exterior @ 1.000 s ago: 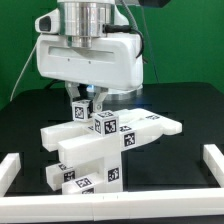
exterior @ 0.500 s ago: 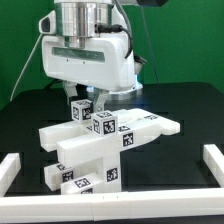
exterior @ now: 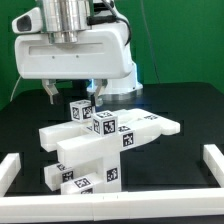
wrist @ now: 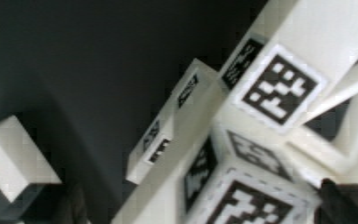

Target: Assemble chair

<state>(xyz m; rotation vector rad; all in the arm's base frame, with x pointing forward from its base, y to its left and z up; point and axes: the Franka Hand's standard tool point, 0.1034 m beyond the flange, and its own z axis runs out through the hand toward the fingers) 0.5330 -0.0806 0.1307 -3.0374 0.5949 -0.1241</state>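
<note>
Gripper [exterior: 72,92] above the chair, jaws spread wide, the small tagged cube between them, not gripped. One dark fingertip [exterior: 51,91] shows under the white hand housing toward the exterior view's left; the other finger sits near the small tagged cube [exterior: 80,110], whether touching it or just clear I cannot tell. A blue glow shows under the housing beside that finger.

Directly below the hand: the chair [exterior: 105,150], a cluster of chunky white blocks and slabs carrying black-and-white square tags. The small cube is its topmost piece, a second tagged block [exterior: 105,124] just beside and slightly lower. Long slabs run out from under these toward the exterior view's right and down toward the front.

Wrist view: close, tilted faces of the same white blocks [wrist: 282,90], several tags legible as patterns only, edges blurred. A separate white piece [wrist: 16,160] sits apart at the edge of that frame; what it is, cannot tell.

Further out: black table [exterior: 190,105] under everything, white border rail [exterior: 212,160] along the front and sides, green backdrop [exterior: 185,40] behind the arm.
</note>
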